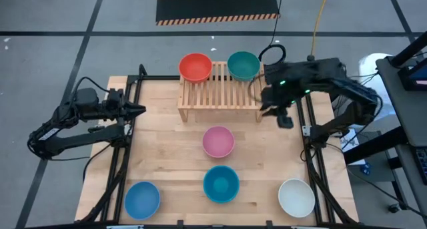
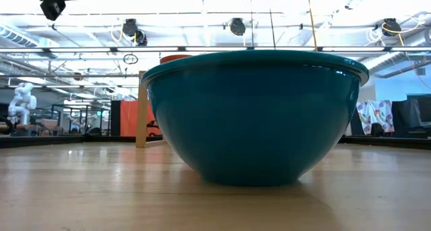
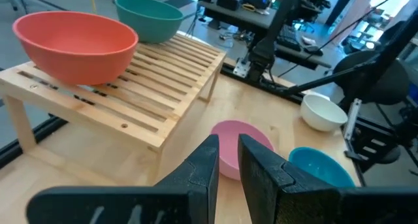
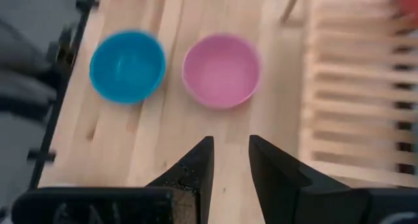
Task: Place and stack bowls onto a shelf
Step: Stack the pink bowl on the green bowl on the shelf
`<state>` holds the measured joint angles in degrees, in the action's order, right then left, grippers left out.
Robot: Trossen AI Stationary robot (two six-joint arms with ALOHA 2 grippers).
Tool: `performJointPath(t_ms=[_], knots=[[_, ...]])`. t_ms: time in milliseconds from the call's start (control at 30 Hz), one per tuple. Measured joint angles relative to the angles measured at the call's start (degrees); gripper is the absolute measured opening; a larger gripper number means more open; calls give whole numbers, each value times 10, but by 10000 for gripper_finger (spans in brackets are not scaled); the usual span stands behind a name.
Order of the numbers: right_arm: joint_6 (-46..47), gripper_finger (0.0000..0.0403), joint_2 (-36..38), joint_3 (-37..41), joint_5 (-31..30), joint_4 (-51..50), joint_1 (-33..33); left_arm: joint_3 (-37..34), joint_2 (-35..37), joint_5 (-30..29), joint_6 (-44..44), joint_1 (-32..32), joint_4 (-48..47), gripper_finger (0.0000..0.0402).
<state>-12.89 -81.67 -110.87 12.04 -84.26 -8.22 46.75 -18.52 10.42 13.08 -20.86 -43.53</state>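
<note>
Our right gripper (image 1: 283,114) hangs off the right end of the shelf (image 1: 220,92), above bare tabletop (image 1: 260,162), and it carries nothing; its fingers (image 4: 196,165) stand a narrow gap apart with only wood showing between them. We judge it sits there because the dark green bowl (image 1: 243,65) rests on the back right corner of the slats just beside it, so the arm is clear of that bowl and free to turn to the next one. Its wrist camera looks down on the pink bowl (image 4: 221,70) and the teal bowl (image 4: 127,66), side by side on the table.

Farther along the shelf, the red bowl (image 1: 195,67) occupies the back left corner, apart from the green one. In front of the shelf, the pink bowl lies nearest, the teal one behind it toward the table's front edge, with the light blue bowl (image 1: 142,198) and the white bowl (image 1: 296,196) in the front corners.

Our left gripper (image 1: 137,109) waits at the table's left edge, fingers slightly parted and empty, pointing toward the shelf.
</note>
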Motion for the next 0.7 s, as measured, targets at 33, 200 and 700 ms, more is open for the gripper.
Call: performJointPath(t_ms=[33,200,700], knots=[[-2,89,-6,16,-1,0,6,2,0,2,-2,0,0,63],[-21,89,-35,97,0,24,29,19,1,2,-12,0,-3,63],[-92,89,-64,275,-2,302,91,46,1,2,-39,0,-36,63]])
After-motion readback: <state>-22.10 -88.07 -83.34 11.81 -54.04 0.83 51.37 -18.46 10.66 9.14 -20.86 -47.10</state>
